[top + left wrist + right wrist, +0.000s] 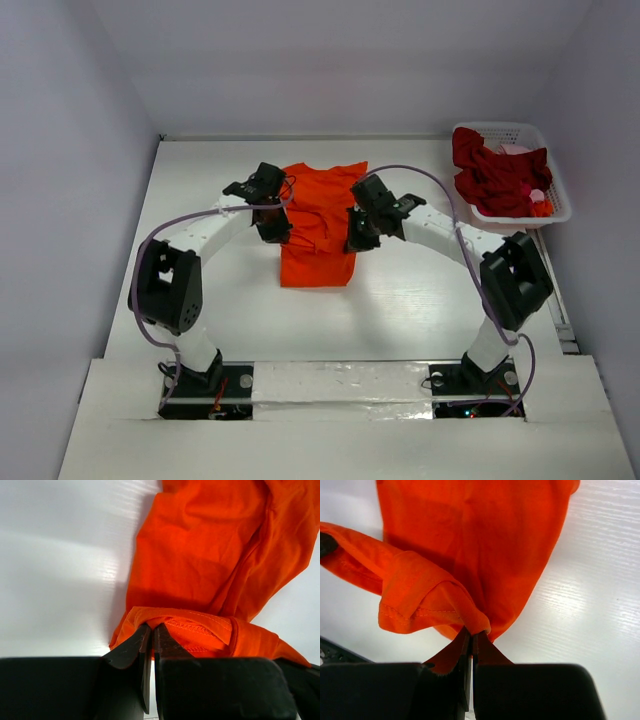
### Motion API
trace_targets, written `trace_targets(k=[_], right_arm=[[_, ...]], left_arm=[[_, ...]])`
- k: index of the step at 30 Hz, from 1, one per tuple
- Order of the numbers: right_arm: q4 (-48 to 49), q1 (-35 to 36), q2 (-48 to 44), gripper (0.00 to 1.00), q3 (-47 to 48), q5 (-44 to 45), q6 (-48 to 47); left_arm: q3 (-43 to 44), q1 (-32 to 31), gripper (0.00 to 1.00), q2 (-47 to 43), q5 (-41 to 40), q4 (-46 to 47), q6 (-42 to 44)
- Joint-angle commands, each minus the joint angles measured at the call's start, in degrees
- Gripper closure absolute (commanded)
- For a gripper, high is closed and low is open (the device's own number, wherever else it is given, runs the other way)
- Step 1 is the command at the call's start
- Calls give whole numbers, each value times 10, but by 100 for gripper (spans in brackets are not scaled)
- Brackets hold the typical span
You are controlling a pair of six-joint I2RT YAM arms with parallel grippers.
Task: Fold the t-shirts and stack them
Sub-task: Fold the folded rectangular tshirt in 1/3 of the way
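A bright orange t-shirt point(318, 225) lies on the white table in the middle, its near part hanging between the two arms. My left gripper point(274, 228) is shut on the shirt's left edge; in the left wrist view the hemmed orange cloth point(200, 630) bunches at the left gripper's tips point(152, 627). My right gripper point(357, 238) is shut on the right edge, where a fold of the orange cloth point(435, 605) is pinched at its tips point(471, 634). Dark red t-shirts point(495, 175) and a bit of pinkish cloth point(514, 150) lie heaped in the basket.
A white lattice basket point(556, 200) stands at the back right corner by the right wall. Grey walls close in the table on the left, back and right. Purple cables loop over both arms. Bare white tabletop point(400, 300) lies in front of the shirt.
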Motion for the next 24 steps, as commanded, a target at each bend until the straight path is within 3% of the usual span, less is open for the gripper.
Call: trace_targets(k=[1,24], right_arm=[[3,-12,12,100,33,-8,-18],[3,-29,66,100,90,-26,-33]], left_arm=[[29,5,100,8,-1,10,16],[71,21,100,78,15,32,37]])
